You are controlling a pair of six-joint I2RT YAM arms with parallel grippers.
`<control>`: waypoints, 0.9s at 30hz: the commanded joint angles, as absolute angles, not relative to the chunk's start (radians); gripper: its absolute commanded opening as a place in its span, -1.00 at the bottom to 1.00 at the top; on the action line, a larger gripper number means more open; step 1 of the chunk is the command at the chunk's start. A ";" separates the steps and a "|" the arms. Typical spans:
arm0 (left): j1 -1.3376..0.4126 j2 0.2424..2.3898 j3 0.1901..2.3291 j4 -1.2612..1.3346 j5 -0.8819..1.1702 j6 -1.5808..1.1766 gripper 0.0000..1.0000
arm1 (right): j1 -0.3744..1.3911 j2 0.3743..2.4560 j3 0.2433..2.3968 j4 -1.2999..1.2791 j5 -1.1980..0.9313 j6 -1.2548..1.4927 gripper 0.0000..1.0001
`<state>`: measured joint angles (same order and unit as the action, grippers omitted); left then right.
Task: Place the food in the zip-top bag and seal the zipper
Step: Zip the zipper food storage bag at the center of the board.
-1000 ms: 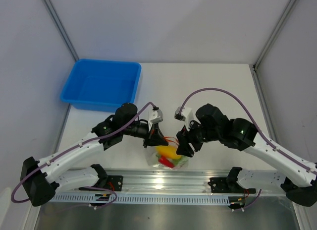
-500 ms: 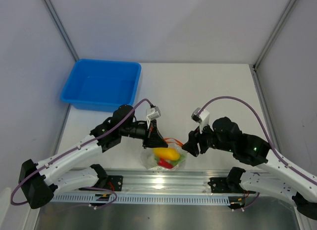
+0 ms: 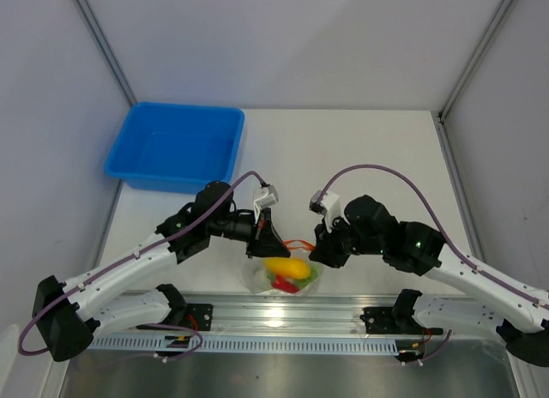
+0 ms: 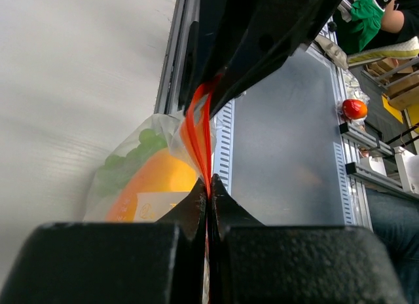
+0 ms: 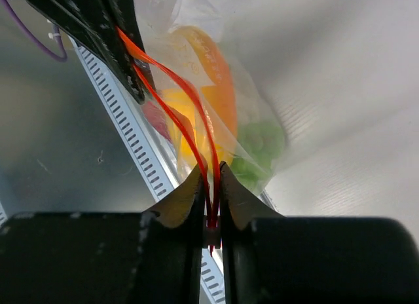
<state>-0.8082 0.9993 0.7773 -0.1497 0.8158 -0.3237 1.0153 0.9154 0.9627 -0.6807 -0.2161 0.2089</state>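
Bag [image 3: 256, 276] with food [image 3: 289, 267] inside sits at near edge of surface [image 3: 360, 149]; zipper [image 3: 297, 243] runs left-right between arms, left jaws clamped on its left end, right jaws pinching its right end, middle strips still gaping

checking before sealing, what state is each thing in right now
zip-top bag, held by its mouth between both claws
zipper, pinched at both ends, strips apart in the middle, not sealed
food, inside the bag
left claw, shut on the zipper
right claw, shut on the zipper
blue bin, upright, away from both arms
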 commanded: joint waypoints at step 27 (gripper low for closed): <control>-0.815 1.017 0.858 -0.094 0.980 -0.247 0.40 | 0.971 1.126 1.358 -0.890 -0.394 0.037 -1.00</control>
